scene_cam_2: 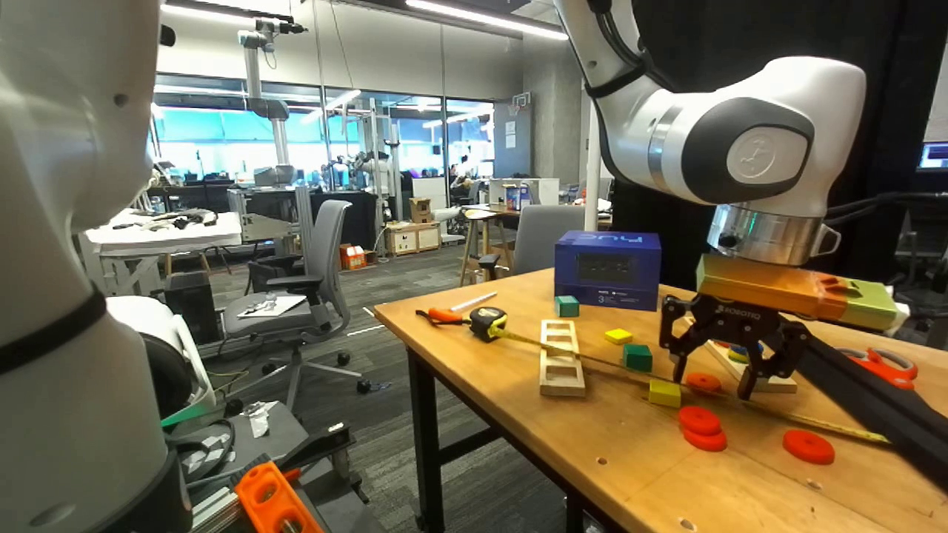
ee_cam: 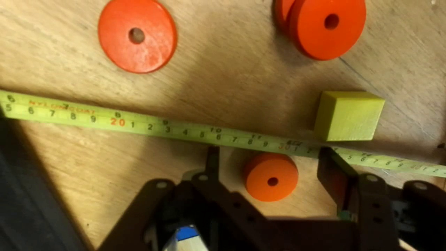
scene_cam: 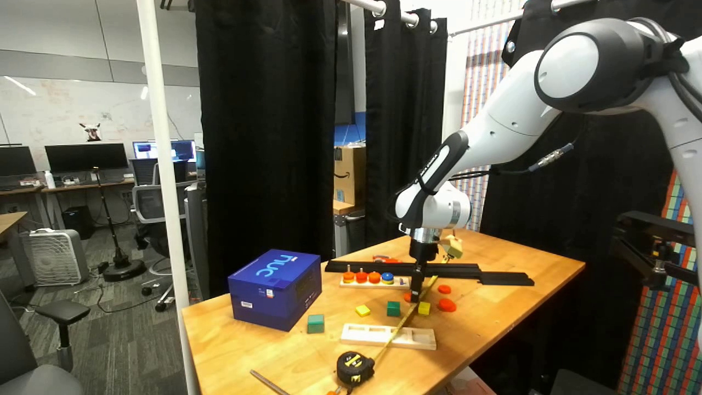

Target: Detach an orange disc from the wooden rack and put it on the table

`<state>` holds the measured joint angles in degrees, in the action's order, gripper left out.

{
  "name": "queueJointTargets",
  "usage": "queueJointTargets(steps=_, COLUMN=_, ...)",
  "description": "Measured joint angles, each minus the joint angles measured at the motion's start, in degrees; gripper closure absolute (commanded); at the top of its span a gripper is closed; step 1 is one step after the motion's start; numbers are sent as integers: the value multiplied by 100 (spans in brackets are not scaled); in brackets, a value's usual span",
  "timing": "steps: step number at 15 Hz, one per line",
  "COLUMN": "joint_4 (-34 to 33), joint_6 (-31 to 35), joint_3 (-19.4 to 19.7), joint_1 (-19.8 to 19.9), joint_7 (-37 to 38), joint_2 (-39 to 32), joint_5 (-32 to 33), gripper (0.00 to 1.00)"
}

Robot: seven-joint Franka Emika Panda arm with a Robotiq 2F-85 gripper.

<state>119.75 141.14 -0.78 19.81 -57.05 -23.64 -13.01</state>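
The pale wooden rack (scene_cam: 396, 285) stands on the light-brown table (scene_cam: 466, 329) and holds several orange, red and blue discs on pegs. It is partly hidden behind my gripper in an exterior view (scene_cam_2: 781, 385). An orange disc (ee_cam: 271, 181) lies flat on the table, off the rack; it also shows in an exterior view (scene_cam_2: 703, 382). My gripper (ee_cam: 269, 153) is open and low over the table, pointing down, with a finger on either side of this disc and gaps on both sides. It also shows in both exterior views (scene_cam: 415, 296) (scene_cam_2: 712, 381).
A yellow tape (ee_cam: 167, 127) runs past the disc and fingertips. A yellow block (ee_cam: 352, 116) and more red-orange discs (ee_cam: 137, 36) lie nearby. A black strip (scene_cam: 449, 270) lies behind the rack. A blue box (scene_cam: 274, 291), green blocks (scene_cam: 393, 308) and a slotted wooden tray (scene_cam: 389, 336) stand around.
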Motion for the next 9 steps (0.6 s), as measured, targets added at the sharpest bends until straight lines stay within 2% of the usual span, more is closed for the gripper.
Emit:
queueJointTargets(steps=5, joint_4=59, joint_6=-3, joint_3=15, joint_1=2, joint_7=20, joint_2=107, joint_5=0, gripper=0)
queueJointTargets(steps=9, joint_4=420, joint_6=-115, joint_3=140, joint_1=-69, joint_7=328, joint_2=789, joint_5=42, gripper=0)
